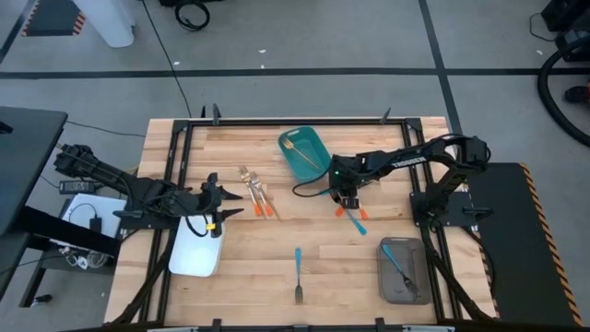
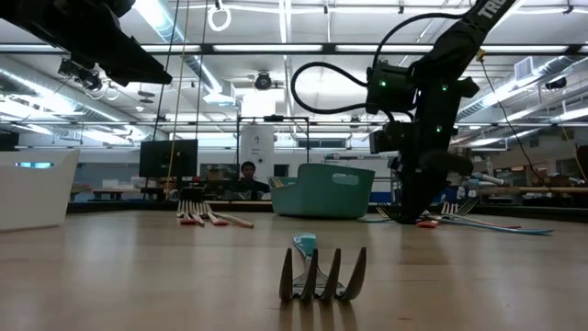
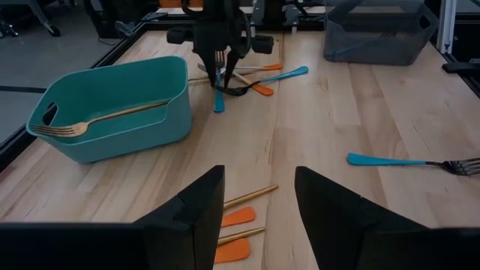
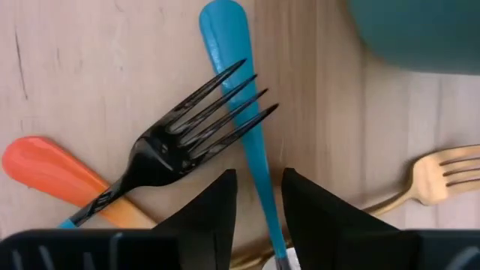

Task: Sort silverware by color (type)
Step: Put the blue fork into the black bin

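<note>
My right gripper (image 1: 347, 201) points straight down over a small heap of silverware right of the table's middle. It is open by a narrow gap, its fingers standing on either side of a blue handle (image 4: 262, 187) that lies on the wood. A dark fork (image 4: 187, 135) lies across that handle and over an orange handle (image 4: 45, 176), and a gold fork (image 4: 442, 176) lies beside them. My left gripper (image 3: 259, 176) is open above the table's left part, near several orange-handled utensils (image 1: 260, 198). A lone blue-handled fork (image 1: 299, 272) lies near the near edge.
The teal bin (image 1: 288, 148) at the far middle holds a gold fork (image 3: 105, 120). The grey tray (image 1: 417, 277) at the near right holds a blue-handled utensil. The white tray (image 1: 196, 247) lies under my left arm. Bare wood stretches between the trays, except for the lone blue-handled fork.
</note>
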You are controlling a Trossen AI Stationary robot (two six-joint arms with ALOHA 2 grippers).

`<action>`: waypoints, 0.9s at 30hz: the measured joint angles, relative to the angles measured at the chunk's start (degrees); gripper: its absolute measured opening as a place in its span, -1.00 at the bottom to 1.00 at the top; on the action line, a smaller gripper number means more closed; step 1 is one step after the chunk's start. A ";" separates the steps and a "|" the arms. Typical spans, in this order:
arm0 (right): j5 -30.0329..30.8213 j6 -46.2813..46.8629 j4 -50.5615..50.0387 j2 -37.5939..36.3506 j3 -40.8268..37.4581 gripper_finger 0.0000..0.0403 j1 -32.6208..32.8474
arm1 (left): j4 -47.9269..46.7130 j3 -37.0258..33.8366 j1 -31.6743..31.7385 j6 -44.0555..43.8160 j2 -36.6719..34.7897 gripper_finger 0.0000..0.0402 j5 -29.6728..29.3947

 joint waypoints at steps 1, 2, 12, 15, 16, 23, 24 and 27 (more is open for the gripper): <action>0.00 0.00 -0.02 -0.01 0.00 -0.46 -0.02 | -0.01 0.00 0.01 0.00 0.01 -0.14 0.00; 0.00 -0.11 -0.08 -0.01 0.00 -0.50 -0.08 | -0.04 0.00 0.01 0.00 0.02 -0.14 -0.01; -0.81 -0.12 -0.25 -0.01 0.04 -0.92 -0.10 | -0.04 0.00 0.02 -0.02 0.02 -0.14 -0.02; -0.42 0.46 -1.88 0.30 1.44 -0.92 0.48 | -0.04 0.00 0.00 -0.02 0.00 -0.14 0.00; 0.37 0.54 -2.37 0.43 2.09 -0.92 0.81 | -0.04 0.00 0.00 -0.03 0.01 -0.14 -0.02; 3.41 2.62 -5.48 0.37 8.23 -0.88 2.64 | -0.06 0.00 0.00 -0.19 0.00 -0.14 -0.01; 3.41 3.04 -5.56 0.37 9.17 -0.89 2.88 | -0.07 0.00 -0.02 -0.27 0.01 -0.14 0.00; 3.42 3.63 -6.68 0.31 11.62 -0.89 3.75 | -0.11 0.00 -0.02 -0.34 0.02 -0.14 0.00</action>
